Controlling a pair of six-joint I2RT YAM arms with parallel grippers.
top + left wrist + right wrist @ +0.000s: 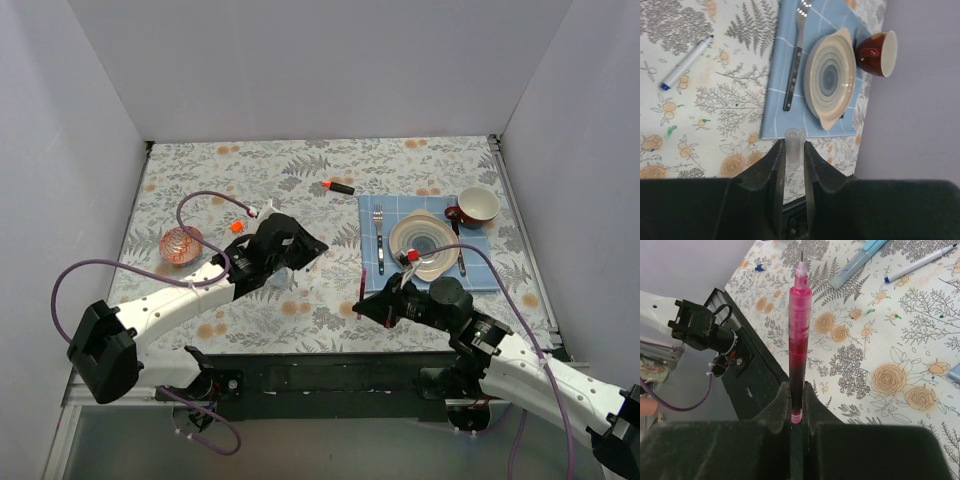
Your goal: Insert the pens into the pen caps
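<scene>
My left gripper (793, 146) is shut on a short, pale translucent pen cap (793, 137), open end away from me; it hovers above the table mid-left (300, 250). My right gripper (797, 388) is shut on the thin maroon-red pen (799, 325), tip pointing away; it is in front of the placemat (366, 306). The white pen (687, 62) lies on the cloth, also in the right wrist view (920, 262), next to the light-blue marker (857, 260). The black marker (340, 187), with an orange-red end, lies at the back. A small orange-red cap (237, 226) and a dark blue cap (759, 267) lie apart.
A blue placemat (480, 245) at the right holds a plate (425, 243), a fork (379, 238) and a dark red cup (476, 206). A pink bowl sits at the left. Grey walls enclose the floral tablecloth on three sides.
</scene>
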